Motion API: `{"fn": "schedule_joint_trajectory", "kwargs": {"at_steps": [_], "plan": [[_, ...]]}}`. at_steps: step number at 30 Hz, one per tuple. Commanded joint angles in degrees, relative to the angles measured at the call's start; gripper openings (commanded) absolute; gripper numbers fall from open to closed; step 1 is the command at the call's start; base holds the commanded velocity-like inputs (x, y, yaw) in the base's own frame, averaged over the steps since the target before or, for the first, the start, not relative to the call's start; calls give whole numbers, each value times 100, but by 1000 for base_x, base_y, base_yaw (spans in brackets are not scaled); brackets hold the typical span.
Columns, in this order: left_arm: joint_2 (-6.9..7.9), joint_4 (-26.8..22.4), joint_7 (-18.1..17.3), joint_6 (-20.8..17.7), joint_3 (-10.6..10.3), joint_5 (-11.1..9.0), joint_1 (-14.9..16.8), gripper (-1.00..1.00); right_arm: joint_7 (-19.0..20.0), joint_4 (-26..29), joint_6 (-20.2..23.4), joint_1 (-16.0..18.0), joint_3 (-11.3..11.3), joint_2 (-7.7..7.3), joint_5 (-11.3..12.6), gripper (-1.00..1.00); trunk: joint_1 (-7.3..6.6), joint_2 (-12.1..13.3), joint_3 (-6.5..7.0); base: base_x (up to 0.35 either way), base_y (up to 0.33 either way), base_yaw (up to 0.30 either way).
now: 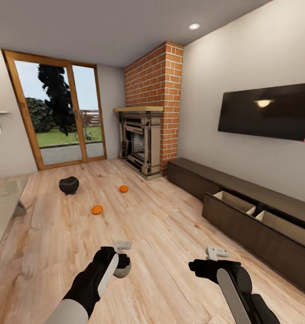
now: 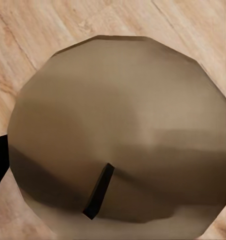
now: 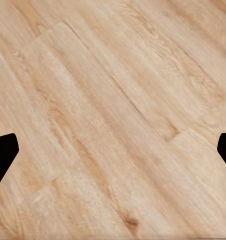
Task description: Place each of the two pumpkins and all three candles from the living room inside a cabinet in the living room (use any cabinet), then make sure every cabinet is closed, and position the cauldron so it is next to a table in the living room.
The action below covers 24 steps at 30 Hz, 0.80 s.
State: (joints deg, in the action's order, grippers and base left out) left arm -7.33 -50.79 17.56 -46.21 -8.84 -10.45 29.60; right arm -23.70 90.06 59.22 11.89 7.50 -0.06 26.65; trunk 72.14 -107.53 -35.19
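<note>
A pale candle [image 2: 118, 125] with a dark wick sits close in front of the left wrist camera. In the head view my left gripper [image 1: 120, 258] is shut on this candle [image 1: 124, 271], low over the wood floor. My right gripper [image 1: 215, 254] is open above bare planks, its dark fingertips [image 3: 3, 152] wide apart with nothing between them. Two orange pumpkins [image 1: 97, 209] [image 1: 124, 188] lie on the floor ahead. To the left of them stands the black cauldron [image 1: 69, 185]. The long dark cabinet [image 1: 242, 220] runs along the right wall with two drawers pulled open, showing pale insides.
A glossy grey table [image 1: 3, 202] edge shows at the left. A brick fireplace [image 1: 143, 139] stands in the far corner, beside a glass patio door [image 1: 57, 112]. A black TV [image 1: 267, 110] hangs over the cabinet. Wood floor spreads between me and the pumpkins.
</note>
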Motion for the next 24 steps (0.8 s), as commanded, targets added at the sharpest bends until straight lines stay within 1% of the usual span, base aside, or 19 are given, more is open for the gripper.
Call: {"fn": "schedule_joint_trajectory", "kwargs": {"at_steps": [1,24], "plan": [[4,-6,46,-28,-13,-27,2,-100,-56,3,16,6,6,-2,51,100,-23,38,12,0,0,-277],[4,25,43,-26,-13,-27,2,-100,-56,2,24,4,6,-21,68,100,-528,961,424,0,0,-286]]}}
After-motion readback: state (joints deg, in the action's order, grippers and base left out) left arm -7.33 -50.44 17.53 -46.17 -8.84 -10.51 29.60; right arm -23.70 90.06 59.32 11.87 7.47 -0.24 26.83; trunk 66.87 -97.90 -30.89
